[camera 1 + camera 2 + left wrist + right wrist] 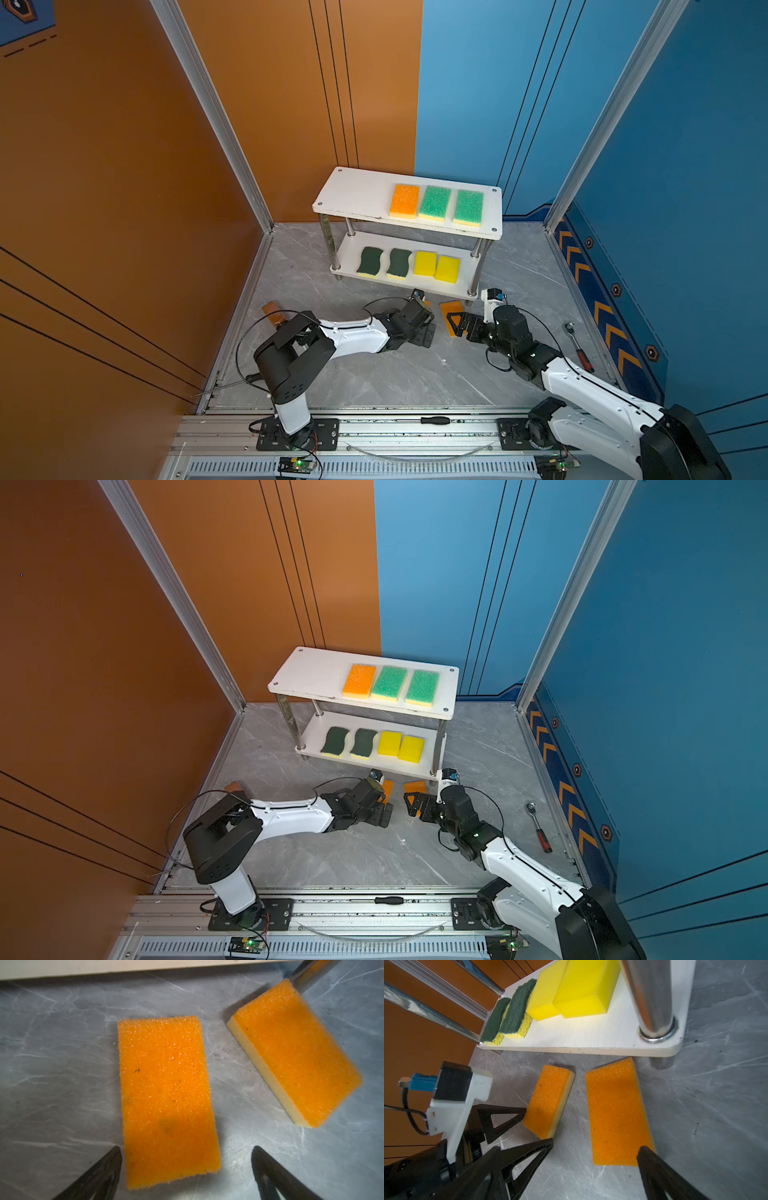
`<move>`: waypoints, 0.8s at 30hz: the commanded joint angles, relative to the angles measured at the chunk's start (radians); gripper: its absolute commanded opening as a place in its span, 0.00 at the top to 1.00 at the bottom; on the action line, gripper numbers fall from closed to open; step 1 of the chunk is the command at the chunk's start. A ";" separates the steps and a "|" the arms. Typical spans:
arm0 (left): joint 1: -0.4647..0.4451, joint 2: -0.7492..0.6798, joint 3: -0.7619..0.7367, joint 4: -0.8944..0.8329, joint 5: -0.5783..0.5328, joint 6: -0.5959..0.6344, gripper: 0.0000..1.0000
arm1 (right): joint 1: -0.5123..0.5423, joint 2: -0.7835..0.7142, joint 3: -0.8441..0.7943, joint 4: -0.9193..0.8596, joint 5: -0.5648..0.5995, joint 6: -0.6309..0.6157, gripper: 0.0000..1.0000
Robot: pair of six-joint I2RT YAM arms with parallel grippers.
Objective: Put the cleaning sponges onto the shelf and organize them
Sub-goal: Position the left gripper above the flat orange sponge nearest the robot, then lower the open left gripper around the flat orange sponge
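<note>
Counted: three orange-topped sponges [404, 200] [168, 1101] [295, 1053], two of these at six o'clock from the one shelf [353, 191]; two light-green-topped sponges [434, 203] [468, 208]; two dark-green wavy sponges [370, 262] [399, 264]; two plain yellow sponges [425, 262] [447, 269]. Also one ratchet wrench [577, 347] at four o'clock, one screwdriver [434, 420] at six.

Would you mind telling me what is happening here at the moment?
A two-armed robot is stocking the shelf. Seven sponges already sit there, three on top and four below. Two orange sponges lie on the grey tabletop in front. The left end effector hovers open over one, the right end effector open over the other; neither is gripped yet.
</note>
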 commanded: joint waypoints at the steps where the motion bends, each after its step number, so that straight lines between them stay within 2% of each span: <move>1: 0.010 0.022 0.024 -0.019 -0.039 0.015 0.02 | -0.005 -0.021 -0.014 -0.007 0.007 0.015 0.00; 8: 0.018 0.032 0.027 -0.042 -0.055 0.015 0.00 | -0.006 -0.022 -0.014 -0.007 0.010 0.018 0.00; 11: 0.021 0.038 0.029 -0.042 -0.049 0.015 0.04 | -0.006 -0.021 -0.018 -0.005 0.009 0.020 0.00; 24: 0.024 0.062 0.043 -0.049 -0.041 0.015 0.09 | -0.006 -0.024 -0.015 -0.008 0.012 0.021 0.00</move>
